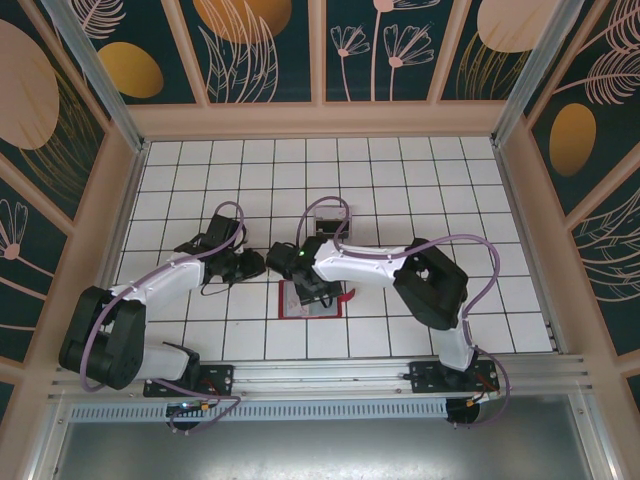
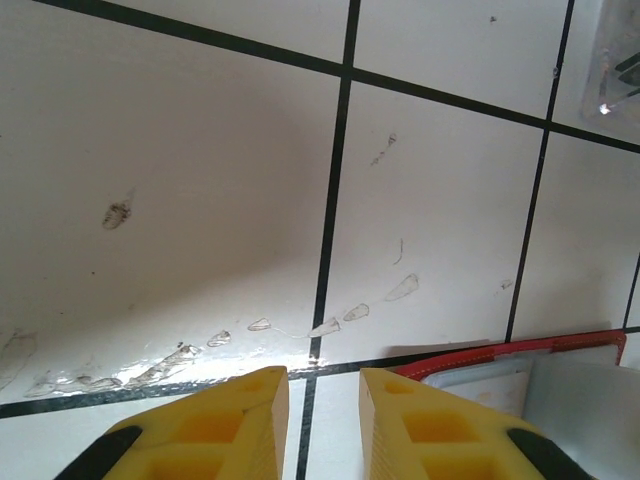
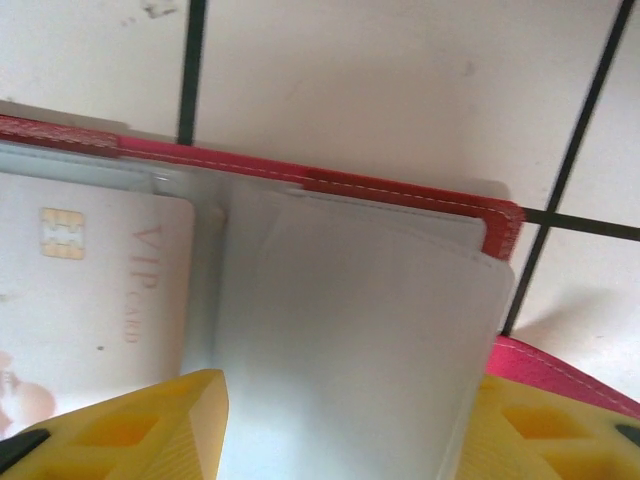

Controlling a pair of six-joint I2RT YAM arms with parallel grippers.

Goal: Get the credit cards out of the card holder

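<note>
The red card holder (image 1: 284, 304) lies open on the white tiled table. In the right wrist view its red rim (image 3: 400, 192) frames greyish pocket leaves (image 3: 350, 300). A pale credit card (image 3: 95, 290) with a gold chip and "VIP card" lettering sits in the left pocket. My right gripper (image 3: 347, 385) hangs close over the holder, open, its yellow fingers (image 3: 160, 420) wide apart on either side of a pocket leaf. Just left of the holder is my left gripper (image 2: 323, 375), whose tips stand a narrow gap apart with only tile between them. A corner of the holder (image 2: 520, 350) shows at its right.
A clear plastic tray (image 1: 322, 222) sits behind the holder and shows at the top right corner (image 2: 620, 60) of the left wrist view. Dried smears (image 2: 330, 325) mark the tiles. Dark teal patterned walls (image 1: 120, 200) in beige frames enclose the table on three sides.
</note>
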